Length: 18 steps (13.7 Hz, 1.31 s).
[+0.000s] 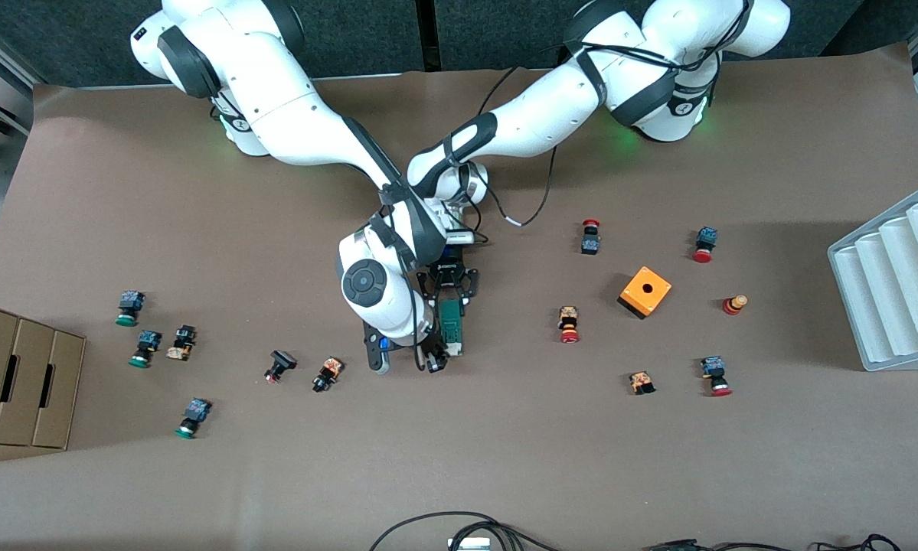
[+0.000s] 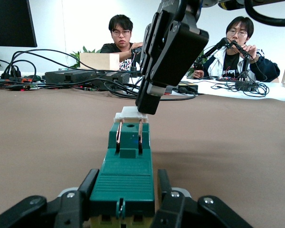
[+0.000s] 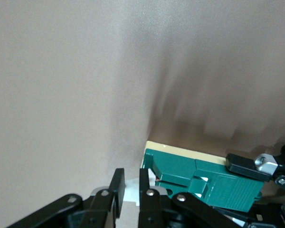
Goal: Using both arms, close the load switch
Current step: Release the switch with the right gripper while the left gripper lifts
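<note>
The load switch (image 1: 451,325) is a narrow dark-green block lying on the brown table at its middle, with its white sliding piece (image 2: 130,114) at the end nearer the front camera. My left gripper (image 1: 449,295) is closed around the end farther from the camera, a finger on each side of the block (image 2: 128,171). My right gripper (image 1: 437,360) is at the nearer end; its narrow-set fingers (image 3: 143,187) are just above the white piece (image 3: 131,194). It also shows in the left wrist view (image 2: 149,102). The green body shows in the right wrist view (image 3: 213,183).
An orange cube with a hole (image 1: 645,291) and several red push-buttons (image 1: 569,325) lie toward the left arm's end. Green-capped and black buttons (image 1: 146,348) lie toward the right arm's end, near a cardboard box (image 1: 22,386). A white ridged tray (image 1: 895,275) stands at the left arm's table edge.
</note>
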Available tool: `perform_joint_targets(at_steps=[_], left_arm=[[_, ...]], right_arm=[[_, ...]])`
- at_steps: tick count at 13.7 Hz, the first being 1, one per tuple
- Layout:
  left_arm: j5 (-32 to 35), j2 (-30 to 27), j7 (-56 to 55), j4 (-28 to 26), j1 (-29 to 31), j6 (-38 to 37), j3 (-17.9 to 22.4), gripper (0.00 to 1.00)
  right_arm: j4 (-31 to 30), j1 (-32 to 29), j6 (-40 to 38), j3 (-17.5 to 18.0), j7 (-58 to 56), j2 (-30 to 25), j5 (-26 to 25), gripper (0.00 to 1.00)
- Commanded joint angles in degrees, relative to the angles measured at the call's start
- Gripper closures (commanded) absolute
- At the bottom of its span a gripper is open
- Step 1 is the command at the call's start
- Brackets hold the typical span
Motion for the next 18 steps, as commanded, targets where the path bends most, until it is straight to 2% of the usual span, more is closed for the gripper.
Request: perform_joint_targets(at_steps=[1,4,5,6,7,9,11,13,18], left_arm=[[0.63,1.61,0.0,1.53,-1.32,0.64,0.39,0.45],[0.63,1.61,0.0,1.53,-1.32,0.64,0.39,0.45],[0.63,1.61,0.0,1.53,-1.32,0.64,0.39,0.45],[0.63,1.61,0.0,1.53,-1.32,0.64,0.39,0.45],[0.63,1.61,0.0,1.53,-1.32,0.64,0.39,0.45],[0.45,1.52,0.26,1.44,-1.32,0.64,0.39,0.38],[0.45,1.43,0.35,1.35,-1.32,0.64,0.47,0.01],[0.37,1.34,0.35,1.18,-1.32,0.64,1.44,0.0],[0.1,0.29,0.88,-0.49,-1.23,0.64,1.53,0.0]], right_arm=[[1.96,0.03,0.46,0.98,1.28,2.24,-0.69,0.81],[1.96,0.03,0.02,0.98,1.28,1.89,-0.6,0.79],[1.96,-0.14,-0.76,1.06,1.1,1.1,-0.6,0.73],[1.96,-1.1,-1.99,1.06,1.02,-0.47,-0.52,0.45],[1.96,-2.07,-3.66,1.15,0.93,-2.31,-0.51,0.04],[1.09,-5.57,-7.08,1.5,-0.64,-7.05,-0.86,0.01],[-3.11,-7.95,-11.47,1.68,-8.09,-14.59,-3.66,0.01],[-7.95,-13.3,-17.79,1.77,-20.36,-22.86,-5.87,0.01],[-14.28,-27.01,-34.5,2.21,-54.02,-39.92,-6.14,0.01]])
